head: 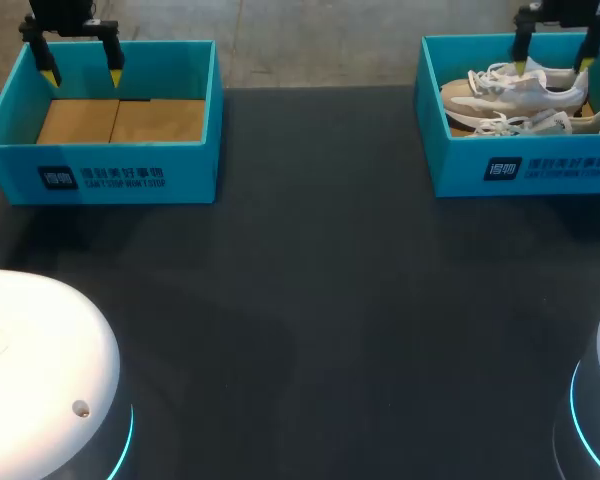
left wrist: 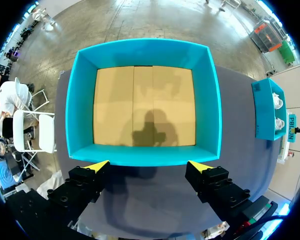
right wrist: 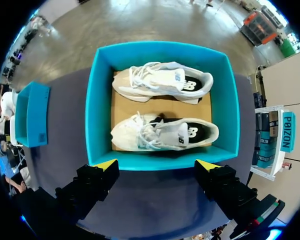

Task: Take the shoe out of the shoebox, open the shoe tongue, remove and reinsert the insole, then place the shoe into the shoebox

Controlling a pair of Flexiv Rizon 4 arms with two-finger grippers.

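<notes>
Dark table [head: 310, 300]. Two white shoes [right wrist: 162, 132] stand on soles in right box [head: 520, 170], toes toward left box [head: 100, 170]. Likely light, soft upper, stiffer sole; best hold probably heel collar or midfoot. Right gripper [head: 552, 68] hangs above right box, fingers apart, holding nothing. Left gripper [head: 82, 75] spread likewise over left box.

A: Shoeboxes?
B: Two, teal, lids off. The right shoebox [head: 525, 170] sits far right. The left shoebox [head: 100, 175] sits far left, with its brown cardboard floor showing.
A: Shoes?
B: Both in the right one. White laced sneakers, upright on their soles, side by side, toes pointing left. The far shoe [head: 510, 88] lies along the far wall, the near shoe [head: 550, 123] along the near wall.
</notes>
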